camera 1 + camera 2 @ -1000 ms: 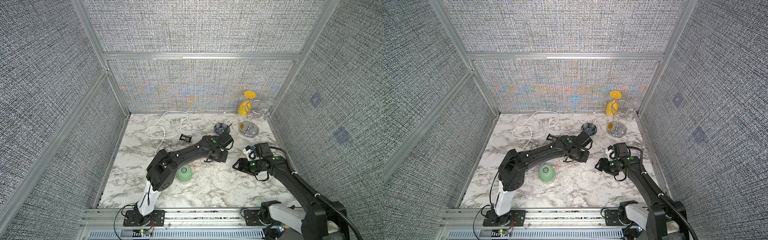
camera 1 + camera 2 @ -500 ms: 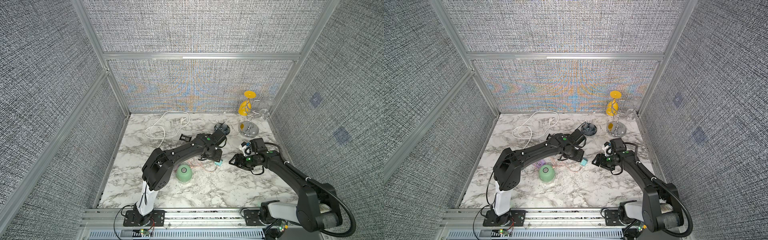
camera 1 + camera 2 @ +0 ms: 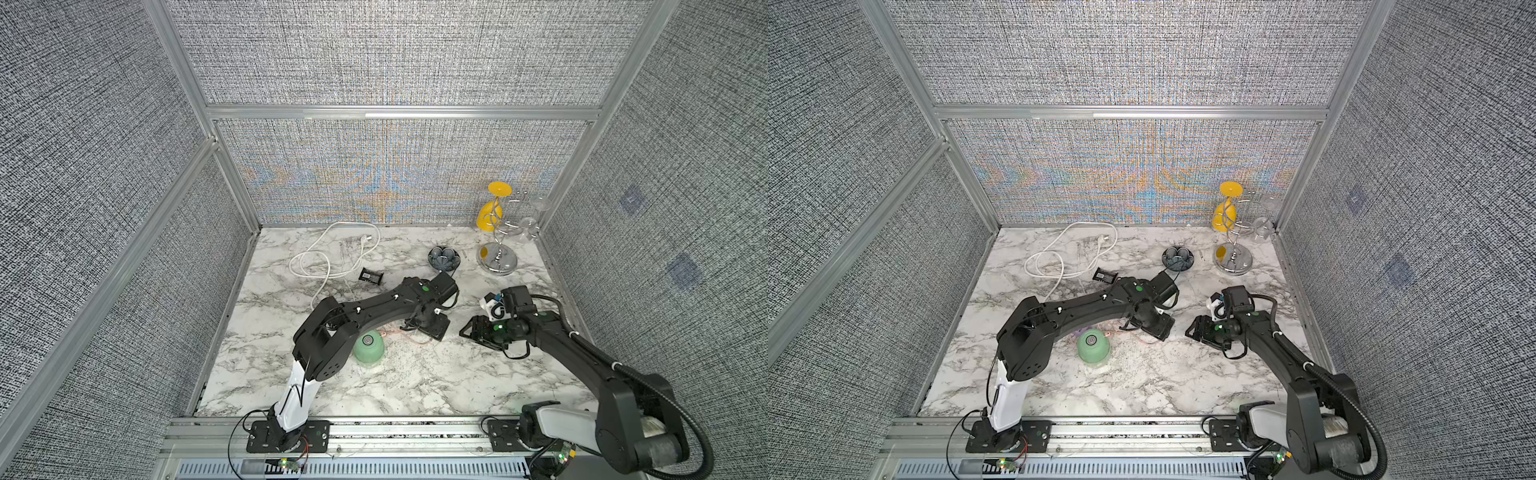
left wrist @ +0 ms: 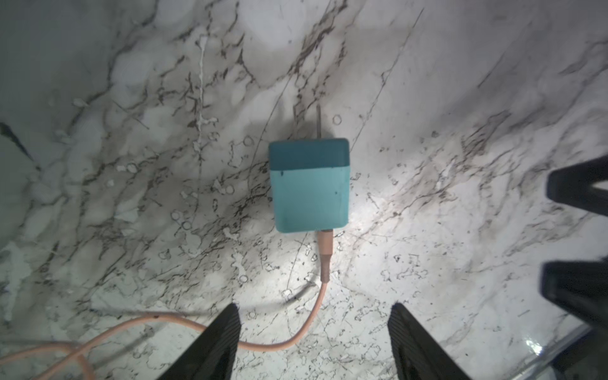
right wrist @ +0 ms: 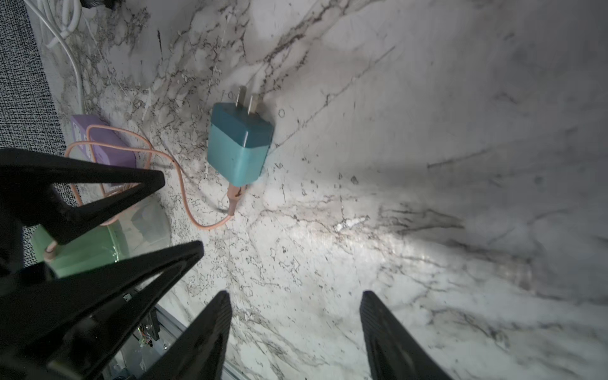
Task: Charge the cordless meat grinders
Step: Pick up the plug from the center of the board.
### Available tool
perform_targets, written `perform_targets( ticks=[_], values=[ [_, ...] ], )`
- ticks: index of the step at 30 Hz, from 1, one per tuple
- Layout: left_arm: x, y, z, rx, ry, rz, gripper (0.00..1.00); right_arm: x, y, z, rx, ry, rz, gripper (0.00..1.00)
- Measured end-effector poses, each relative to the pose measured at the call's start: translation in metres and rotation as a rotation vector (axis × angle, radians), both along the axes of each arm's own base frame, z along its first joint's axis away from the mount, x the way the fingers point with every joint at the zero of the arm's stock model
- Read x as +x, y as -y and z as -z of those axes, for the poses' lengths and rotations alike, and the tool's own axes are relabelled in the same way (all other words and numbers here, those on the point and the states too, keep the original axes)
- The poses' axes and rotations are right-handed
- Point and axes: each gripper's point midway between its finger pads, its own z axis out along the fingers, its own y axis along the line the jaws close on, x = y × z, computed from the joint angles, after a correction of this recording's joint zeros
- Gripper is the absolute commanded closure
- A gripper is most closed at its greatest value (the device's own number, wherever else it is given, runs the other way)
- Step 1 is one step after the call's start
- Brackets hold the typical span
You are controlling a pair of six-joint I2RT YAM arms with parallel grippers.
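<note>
Hovering over the marble tabletop [image 4: 460, 98], the left gripper [image 4: 314, 307] spreads its fingers wide and empty, the teal plug adapter [image 4: 309, 187] lying just beyond them with its pink cable [image 4: 325, 253] attached. The right gripper [image 5: 294, 294] gapes empty too. The mint-green meat grinder [image 3: 368, 347] stands beside the left arm [image 3: 374, 309].

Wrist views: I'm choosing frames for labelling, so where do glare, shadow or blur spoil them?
Left wrist view: glare on the marble beside the sharp teal adapter, one corner dim. Right wrist view: a glare streak past the adapter's cable end, deep shadow across one side. Both top views: coloured moiré on the back wall.
</note>
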Motion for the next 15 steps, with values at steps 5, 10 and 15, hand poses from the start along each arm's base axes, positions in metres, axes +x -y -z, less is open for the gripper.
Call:
perform_targets(
  ticks=[5, 10, 15],
  values=[
    [0.006, 0.018, 0.013, -0.01, 0.042, 0.005, 0.2, -0.015, 0.002, -0.004, 0.007, 0.009, 0.012, 0.3],
    [0.027, 0.035, 0.015, -0.019, 0.093, -0.009, 0.12, -0.018, 0.003, -0.013, 0.01, 0.028, 0.013, 0.3],
    [0.037, 0.037, 0.023, 0.022, 0.112, -0.021, 0.14, -0.018, 0.003, -0.018, 0.011, 0.037, 0.014, 0.3]
  ],
)
